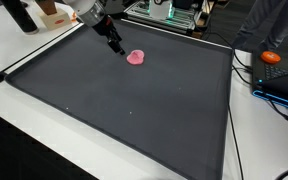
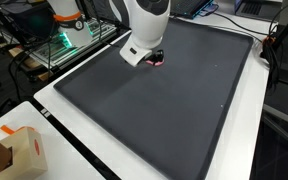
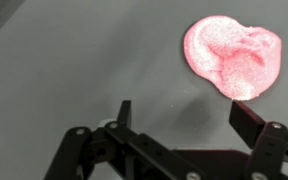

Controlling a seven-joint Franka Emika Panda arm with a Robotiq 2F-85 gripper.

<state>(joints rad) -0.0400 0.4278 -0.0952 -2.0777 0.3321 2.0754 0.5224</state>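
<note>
A pink, glittery lump (image 3: 234, 55) lies on the dark grey mat (image 3: 74, 60); it also shows as a small pink blob (image 1: 136, 58) in an exterior view, and only a sliver of it (image 2: 160, 58) peeks out behind the arm. My gripper (image 3: 187, 112) hovers low over the mat with its jaws wide open and nothing between them. The right fingertip (image 3: 246, 112) sits just below the lump's lower edge; the left fingertip (image 3: 124, 110) is over bare mat. In an exterior view the gripper (image 1: 117, 47) stands just left of the lump.
The mat (image 1: 124, 110) is bordered by white table (image 2: 134, 150). An orange object (image 1: 272, 57) and cables lie off the mat's edge. A cardboard box (image 2: 14, 150) stands at a table corner. Equipment racks (image 1: 164, 12) sit behind the mat.
</note>
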